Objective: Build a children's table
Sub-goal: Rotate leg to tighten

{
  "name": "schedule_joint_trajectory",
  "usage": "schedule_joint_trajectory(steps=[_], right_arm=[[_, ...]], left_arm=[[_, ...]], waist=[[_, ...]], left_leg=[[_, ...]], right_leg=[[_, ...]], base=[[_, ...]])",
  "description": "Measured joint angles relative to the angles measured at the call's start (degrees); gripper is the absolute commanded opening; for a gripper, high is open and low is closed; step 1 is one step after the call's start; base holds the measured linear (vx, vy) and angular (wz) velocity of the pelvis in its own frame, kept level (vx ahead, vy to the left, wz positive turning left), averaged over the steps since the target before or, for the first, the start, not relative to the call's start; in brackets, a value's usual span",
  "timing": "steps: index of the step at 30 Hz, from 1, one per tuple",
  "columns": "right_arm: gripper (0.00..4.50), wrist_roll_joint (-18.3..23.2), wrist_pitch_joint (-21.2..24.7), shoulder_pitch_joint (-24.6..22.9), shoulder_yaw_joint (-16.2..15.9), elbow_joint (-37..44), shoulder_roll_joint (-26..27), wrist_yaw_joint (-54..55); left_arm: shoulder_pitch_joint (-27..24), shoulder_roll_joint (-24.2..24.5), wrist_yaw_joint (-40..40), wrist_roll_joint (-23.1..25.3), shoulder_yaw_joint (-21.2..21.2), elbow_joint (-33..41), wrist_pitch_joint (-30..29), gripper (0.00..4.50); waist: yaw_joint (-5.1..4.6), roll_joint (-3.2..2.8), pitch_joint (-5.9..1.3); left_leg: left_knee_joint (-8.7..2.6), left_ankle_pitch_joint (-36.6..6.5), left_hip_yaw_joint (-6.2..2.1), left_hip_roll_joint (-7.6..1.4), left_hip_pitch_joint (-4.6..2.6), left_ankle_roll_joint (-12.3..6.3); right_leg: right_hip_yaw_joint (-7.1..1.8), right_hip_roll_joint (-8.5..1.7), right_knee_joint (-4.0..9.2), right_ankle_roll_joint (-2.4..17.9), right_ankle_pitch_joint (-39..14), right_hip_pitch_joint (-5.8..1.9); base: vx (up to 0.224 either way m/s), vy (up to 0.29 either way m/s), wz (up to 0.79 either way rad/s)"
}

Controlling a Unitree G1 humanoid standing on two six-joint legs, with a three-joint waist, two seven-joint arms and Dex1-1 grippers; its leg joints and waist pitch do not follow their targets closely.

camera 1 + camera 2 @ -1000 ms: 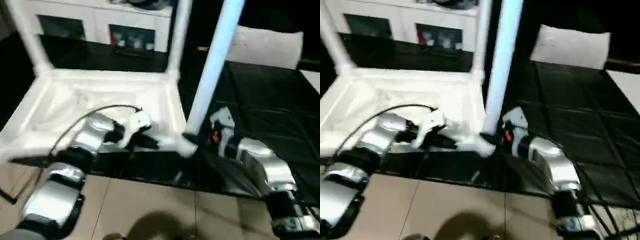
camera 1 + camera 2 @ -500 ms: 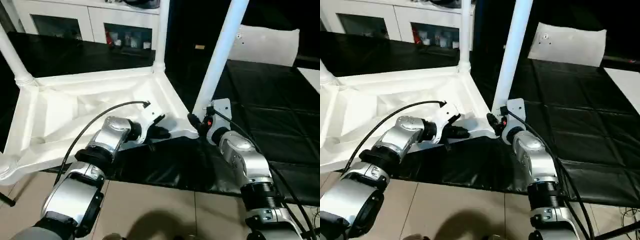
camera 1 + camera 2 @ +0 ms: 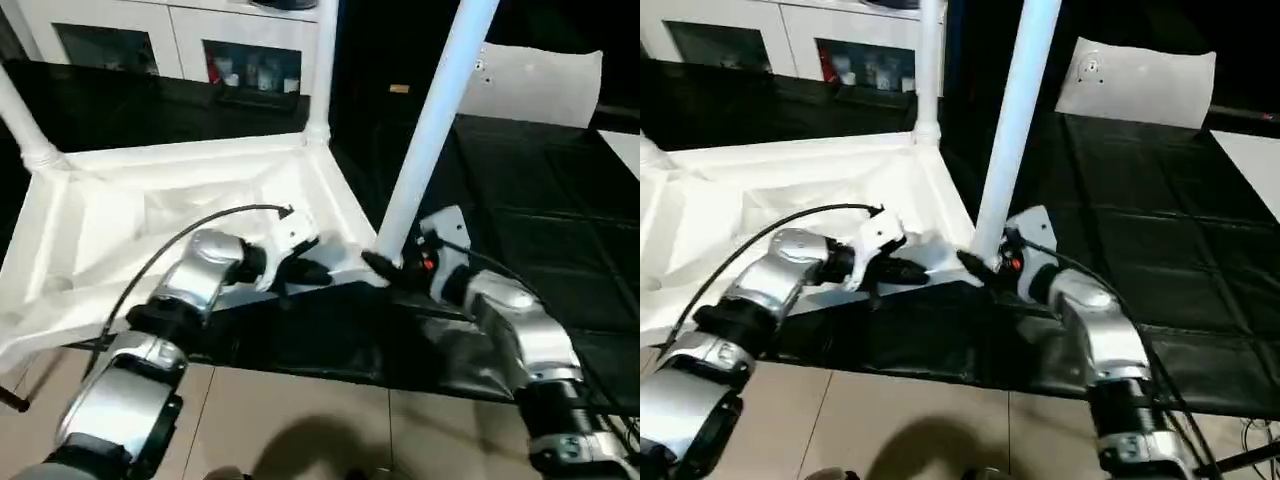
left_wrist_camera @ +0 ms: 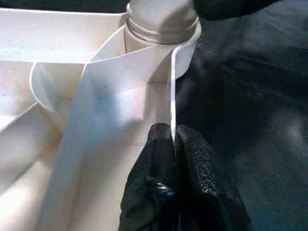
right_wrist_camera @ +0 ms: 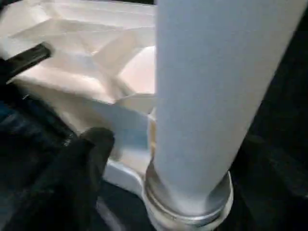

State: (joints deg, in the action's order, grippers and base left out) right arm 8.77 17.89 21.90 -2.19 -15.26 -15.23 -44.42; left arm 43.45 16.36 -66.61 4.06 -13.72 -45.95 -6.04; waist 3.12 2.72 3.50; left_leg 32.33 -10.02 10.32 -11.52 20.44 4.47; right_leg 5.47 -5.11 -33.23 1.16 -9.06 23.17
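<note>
The table [image 3: 180,220] lies upside down on the black mat, its near corner at 4 o'clock. The left gripper [image 4: 172,139] pinches the thin rim there. The right gripper [image 3: 385,268], jaws spread, sits at the base of the near leg [image 3: 425,130], which rises toward 1 o'clock. Keep the rim pinned and check the leg is fully seated.

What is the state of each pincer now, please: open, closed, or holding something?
Left pincer: closed on the thin side wall of the table top.
Right pincer: at the base of the near leg; open.
</note>
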Motion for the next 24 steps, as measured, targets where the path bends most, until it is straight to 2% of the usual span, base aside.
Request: schedule_joint_trajectory(steps=[5, 8, 9, 12, 18, 24], right_arm=[[4.01, 2.19, -0.86, -1.34, -1.59, 1.88, -4.16, -8.93], [4.01, 4.33, -1.05, -1.77, -3.12, 3.23, -6.72, -16.09], [4.01, 4.84, -1.10, -1.77, -3.39, 3.51, -7.47, -17.99], [3.73, 5.26, -1.11, -1.77, -4.28, 3.52, -8.77, -21.50], [3.17, 5.29, -2.28, -1.76, -6.67, 3.10, -12.17, -28.04], [2.64, 5.14, -2.97, -1.75, -8.24, 2.77, -12.57, -31.00]], left_arm=[[-0.67, 3.00, -7.92, -0.51, -1.40, 0.61, 3.30, 0.00], [-1.34, 4.99, -14.16, -1.56, -2.70, 1.41, 5.30, 0.00], [-1.35, 5.37, -15.86, -1.71, -3.16, 1.43, 5.95, 0.00], [-1.36, 6.06, -18.96, -1.95, -4.26, 1.86, 6.69, 0.00], [-1.34, 7.73, -23.08, -2.30, -6.27, 2.38, 8.76, 0.00], [-1.15, 8.42, -23.82, -3.15, -7.72, 2.45, 9.84, 0.00]], waist=[[0.34, 0.00, 0.00], [1.09, 0.02, 0.01], [1.63, 0.02, 0.01], [2.47, 0.05, 0.02], [2.85, 0.09, 0.03], [3.22, 0.09, 0.03]], left_leg=[[0.04, 0.00, 0.01, -0.02, 0.01, 0.00], [0.07, 0.00, 0.01, -0.02, 0.05, -0.01], [0.08, 0.00, 0.03, -0.03, 0.05, -0.01], [0.18, 0.00, 0.06, -0.04, 0.06, -0.01], [0.28, 0.00, 0.09, -0.08, 0.03, 0.00], [0.35, 0.01, 0.08, -0.09, 0.02, 0.01]], right_leg=[[0.00, 0.00, -0.01, 0.02, 0.02, -0.02], [0.01, 0.00, -0.01, 0.02, 0.01, -0.03], [0.00, 0.00, -0.01, 0.02, 0.02, -0.03], [0.00, -0.03, -0.07, 0.03, 0.02, -0.05], [0.00, -0.05, -0.23, 0.02, 0.01, -0.05], [0.00, -0.06, -0.29, 0.01, 0.01, -0.06]], base=[[0.000, 0.000, 0.00], [0.000, 0.000, 0.00], [0.000, 0.000, 0.00], [0.000, 0.000, 0.00], [0.000, 0.000, 0.00], [0.000, 0.000, 0.00]])
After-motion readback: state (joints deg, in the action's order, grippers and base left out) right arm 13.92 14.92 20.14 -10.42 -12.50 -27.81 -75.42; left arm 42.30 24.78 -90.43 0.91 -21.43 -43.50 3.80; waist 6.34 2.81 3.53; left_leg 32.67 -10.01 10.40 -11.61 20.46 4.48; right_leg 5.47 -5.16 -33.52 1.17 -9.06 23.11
